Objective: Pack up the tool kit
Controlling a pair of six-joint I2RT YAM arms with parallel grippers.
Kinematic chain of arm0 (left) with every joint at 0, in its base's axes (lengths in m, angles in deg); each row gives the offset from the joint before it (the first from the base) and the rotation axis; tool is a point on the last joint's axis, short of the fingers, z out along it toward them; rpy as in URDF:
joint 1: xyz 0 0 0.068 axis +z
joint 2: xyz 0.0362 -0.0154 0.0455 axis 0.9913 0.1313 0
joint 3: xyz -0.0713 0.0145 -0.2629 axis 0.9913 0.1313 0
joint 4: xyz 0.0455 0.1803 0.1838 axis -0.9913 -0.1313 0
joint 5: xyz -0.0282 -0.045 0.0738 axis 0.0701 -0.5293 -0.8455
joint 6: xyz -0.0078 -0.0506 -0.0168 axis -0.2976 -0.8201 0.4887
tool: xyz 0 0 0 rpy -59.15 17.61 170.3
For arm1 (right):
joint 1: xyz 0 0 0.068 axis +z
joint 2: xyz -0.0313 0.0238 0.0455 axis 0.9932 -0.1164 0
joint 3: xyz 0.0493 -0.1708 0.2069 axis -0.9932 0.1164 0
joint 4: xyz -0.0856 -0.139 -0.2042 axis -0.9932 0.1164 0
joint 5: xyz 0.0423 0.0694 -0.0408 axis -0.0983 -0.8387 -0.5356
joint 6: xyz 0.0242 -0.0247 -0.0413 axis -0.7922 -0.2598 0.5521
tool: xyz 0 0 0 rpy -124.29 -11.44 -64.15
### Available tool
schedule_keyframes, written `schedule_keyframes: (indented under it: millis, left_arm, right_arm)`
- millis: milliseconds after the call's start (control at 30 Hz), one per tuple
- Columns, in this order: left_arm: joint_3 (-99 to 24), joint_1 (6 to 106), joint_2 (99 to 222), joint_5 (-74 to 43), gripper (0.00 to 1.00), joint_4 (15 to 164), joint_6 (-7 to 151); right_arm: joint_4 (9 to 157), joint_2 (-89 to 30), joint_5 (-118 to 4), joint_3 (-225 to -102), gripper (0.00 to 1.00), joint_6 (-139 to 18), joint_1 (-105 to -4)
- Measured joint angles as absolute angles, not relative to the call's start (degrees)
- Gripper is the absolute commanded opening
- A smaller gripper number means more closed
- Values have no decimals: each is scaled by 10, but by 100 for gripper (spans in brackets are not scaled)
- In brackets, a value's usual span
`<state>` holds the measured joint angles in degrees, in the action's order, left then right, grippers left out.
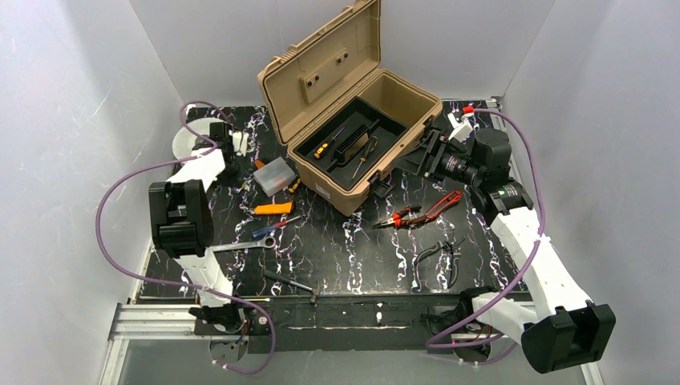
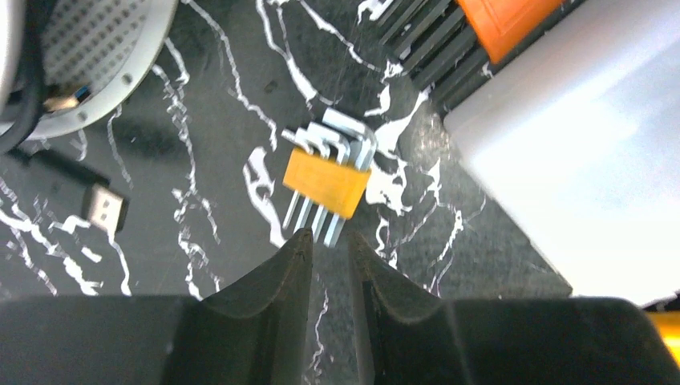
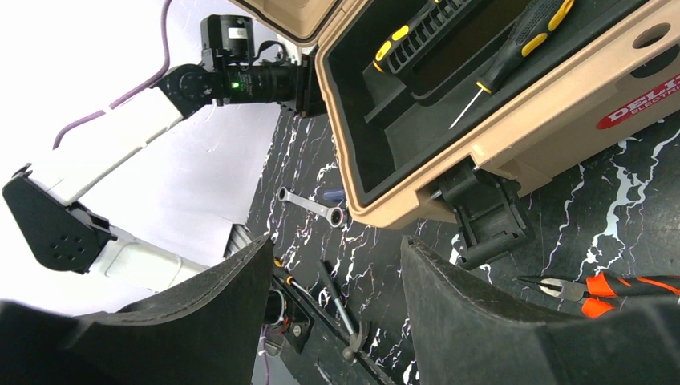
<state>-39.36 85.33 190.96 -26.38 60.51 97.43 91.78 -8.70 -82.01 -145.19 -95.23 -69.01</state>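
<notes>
The tan toolbox point(image 1: 361, 120) stands open at the back, lid up. Its black inner tray point(image 1: 349, 144) holds orange-black screwdrivers point(image 3: 517, 36). Red-handled pliers point(image 1: 417, 212) lie in front of the box on its right. My right gripper point(image 1: 418, 156) is open and empty beside the box's right end, near a black latch point(image 3: 485, 216); in the right wrist view point(image 3: 335, 245) nothing lies between the fingers. My left gripper point(image 1: 230, 152) is far left. Its fingers point(image 2: 297, 249) stand a narrow gap apart, empty, just short of an orange-sleeved hex key set point(image 2: 327, 180).
A grey round spool point(image 1: 196, 136) and a small clear box point(image 1: 274, 175) flank the left gripper. A USB plug point(image 2: 104, 204) lies by the spool. On the mat lie an orange tool point(image 1: 273, 208), a wrench point(image 1: 248, 243), a small hammer point(image 1: 293, 282) and black pliers point(image 1: 437, 257).
</notes>
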Motion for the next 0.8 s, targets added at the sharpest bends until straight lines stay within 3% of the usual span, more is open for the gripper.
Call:
schedule_keyframes:
  millis: [67,133,800]
  left_arm:
    - [-393,853,1885,-267,56,597,971]
    - [-393,853,1866,-268,64,597,973]
    - [-432,857,1961,-235,65,611,1017]
  right_arm:
    - [918,-84,-820,-1452,67,-954,-690]
    - [918,-83,-820,-1452,67,-954,-690]
    - [919,-77,-818,-1452,67,-953,-690]
